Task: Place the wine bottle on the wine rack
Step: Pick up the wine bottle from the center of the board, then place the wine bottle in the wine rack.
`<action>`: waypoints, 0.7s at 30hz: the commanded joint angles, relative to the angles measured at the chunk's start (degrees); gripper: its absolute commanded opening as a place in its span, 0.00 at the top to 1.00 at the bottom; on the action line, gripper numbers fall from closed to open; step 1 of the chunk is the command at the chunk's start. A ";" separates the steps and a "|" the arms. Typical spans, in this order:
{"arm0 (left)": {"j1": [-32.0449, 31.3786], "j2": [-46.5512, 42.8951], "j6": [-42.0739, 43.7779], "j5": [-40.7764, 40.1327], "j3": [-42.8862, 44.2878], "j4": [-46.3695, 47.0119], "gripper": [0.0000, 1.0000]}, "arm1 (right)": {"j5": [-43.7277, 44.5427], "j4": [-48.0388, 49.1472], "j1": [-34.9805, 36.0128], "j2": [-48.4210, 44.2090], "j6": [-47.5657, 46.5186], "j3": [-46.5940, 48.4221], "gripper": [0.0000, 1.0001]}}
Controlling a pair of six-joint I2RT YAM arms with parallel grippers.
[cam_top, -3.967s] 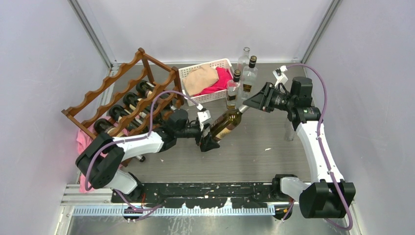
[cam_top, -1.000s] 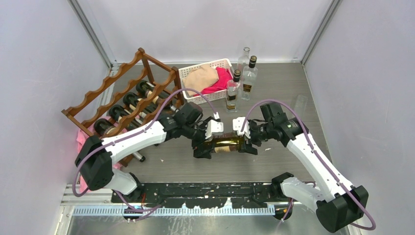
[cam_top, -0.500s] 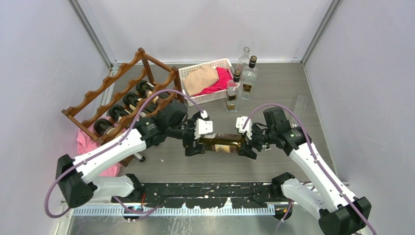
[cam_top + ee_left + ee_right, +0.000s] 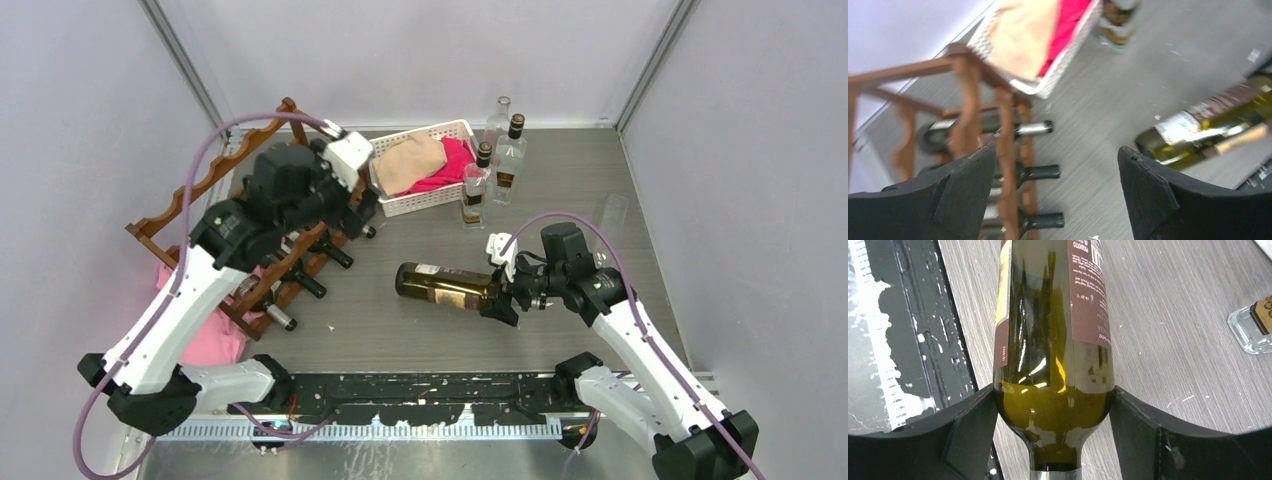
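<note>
The wine bottle [image 4: 1053, 340] is glossy dark-green glass with bright highlights, and its label [image 4: 1088, 295] is matt brown paper. The fingers [image 4: 973, 430] of the right gripper [image 4: 1053, 388] look like matt black plastic with a faintly grainy face. The wine rack [image 4: 215, 172] is reddish-brown wood with a smooth satin finish. The basket [image 4: 425, 202] is white plastic lattice and holds soft beige cloth [image 4: 410, 160] and pink cloth [image 4: 455, 155]. The table [image 4: 570, 200] has a matt grey, finely streaked surface. The spirit bottles [image 4: 509, 155] are clear glass.
</note>
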 commanded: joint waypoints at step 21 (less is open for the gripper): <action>22.95 11.89 10.30 -3.47 6.33 -15.91 0.40 | -4.46 18.34 6.15 3.70 9.57 2.36 0.99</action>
